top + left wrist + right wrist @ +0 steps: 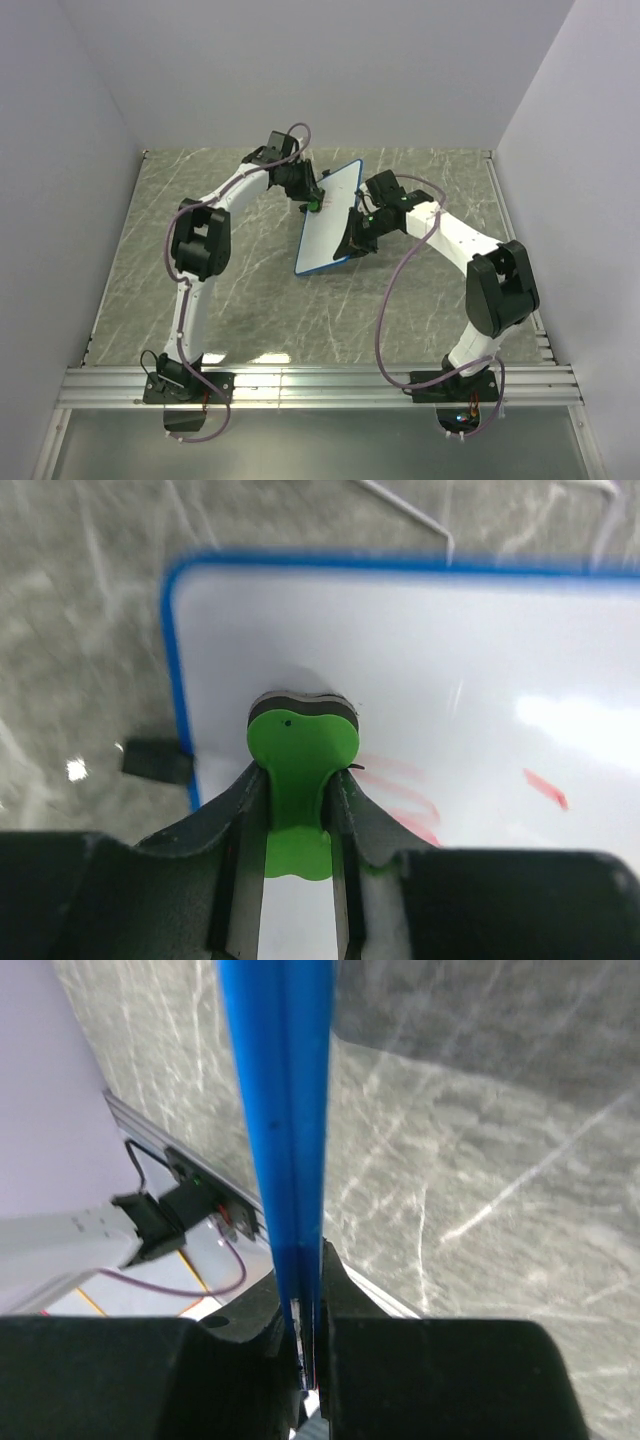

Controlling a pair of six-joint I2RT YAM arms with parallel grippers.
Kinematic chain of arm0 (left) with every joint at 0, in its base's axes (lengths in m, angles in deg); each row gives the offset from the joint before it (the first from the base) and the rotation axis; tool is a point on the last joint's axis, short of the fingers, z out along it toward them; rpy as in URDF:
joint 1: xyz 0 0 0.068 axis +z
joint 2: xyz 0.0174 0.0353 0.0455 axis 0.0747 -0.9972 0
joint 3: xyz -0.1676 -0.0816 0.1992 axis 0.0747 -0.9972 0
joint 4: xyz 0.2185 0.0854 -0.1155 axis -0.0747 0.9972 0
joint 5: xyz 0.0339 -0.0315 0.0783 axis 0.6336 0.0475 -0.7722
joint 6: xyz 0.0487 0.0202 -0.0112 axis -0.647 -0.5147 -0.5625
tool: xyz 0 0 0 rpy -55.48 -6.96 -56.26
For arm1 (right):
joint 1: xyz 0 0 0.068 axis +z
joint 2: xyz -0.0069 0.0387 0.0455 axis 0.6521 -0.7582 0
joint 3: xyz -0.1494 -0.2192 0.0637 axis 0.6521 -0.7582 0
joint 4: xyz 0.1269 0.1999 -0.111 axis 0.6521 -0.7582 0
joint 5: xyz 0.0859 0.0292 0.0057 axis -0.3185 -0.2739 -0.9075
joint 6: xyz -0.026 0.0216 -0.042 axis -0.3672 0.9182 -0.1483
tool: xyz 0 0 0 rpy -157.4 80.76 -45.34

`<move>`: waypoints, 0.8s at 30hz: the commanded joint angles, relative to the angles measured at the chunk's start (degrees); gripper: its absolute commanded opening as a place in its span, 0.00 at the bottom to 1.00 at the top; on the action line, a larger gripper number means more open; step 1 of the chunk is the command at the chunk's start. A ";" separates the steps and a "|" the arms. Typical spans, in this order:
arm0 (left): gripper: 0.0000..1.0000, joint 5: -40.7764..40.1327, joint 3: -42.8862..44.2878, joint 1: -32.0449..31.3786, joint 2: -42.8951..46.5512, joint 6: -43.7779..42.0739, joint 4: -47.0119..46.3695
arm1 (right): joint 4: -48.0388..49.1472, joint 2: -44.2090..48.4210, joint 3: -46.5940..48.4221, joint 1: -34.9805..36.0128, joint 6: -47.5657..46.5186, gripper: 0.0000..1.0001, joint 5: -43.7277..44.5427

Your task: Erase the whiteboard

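Observation:
The whiteboard (330, 215) stands tilted mid-table, white face with a thin blue rim. My right gripper (353, 237) is shut on its right edge; in the right wrist view the blue rim (280, 1110) runs edge-on between the jaws. My left gripper (310, 200) is shut on the green eraser (300, 770), whose black felt end presses the board face (450, 660) near its left rim. Red scribbles (410, 795) lie just right of the eraser, and a short red stroke (545, 788) farther right.
One black stand foot (155, 760) shows beside the board's left rim. The grey marbled table (200, 300) is walled at left, back and right. A metal rail (320, 385) runs along the near edge by the arm bases.

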State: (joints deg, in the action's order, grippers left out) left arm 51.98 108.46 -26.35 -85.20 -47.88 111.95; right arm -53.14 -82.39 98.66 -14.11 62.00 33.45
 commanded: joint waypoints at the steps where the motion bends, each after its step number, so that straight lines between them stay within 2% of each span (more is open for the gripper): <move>1: 0.00 5.51 -6.38 -7.19 6.65 1.94 -1.44 | 11.81 -2.34 5.11 0.92 -3.11 0.00 -3.40; 5: 0.00 7.80 -8.25 -8.96 11.14 3.70 -4.96 | 13.76 -3.84 6.08 1.01 -1.34 0.00 -5.25; 12: 0.00 7.63 -1.40 -8.96 9.21 3.62 -3.12 | 13.94 -4.02 5.47 1.10 -1.69 0.00 -6.22; 24: 0.00 5.96 2.47 -0.18 -3.26 2.92 -2.24 | 12.80 -0.50 2.40 1.10 -2.48 0.00 -6.13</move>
State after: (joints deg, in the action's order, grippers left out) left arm 59.04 109.70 -28.10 -83.19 -44.82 108.15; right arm -46.80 -86.42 100.65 -15.22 64.91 33.08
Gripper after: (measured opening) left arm 0.304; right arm 0.098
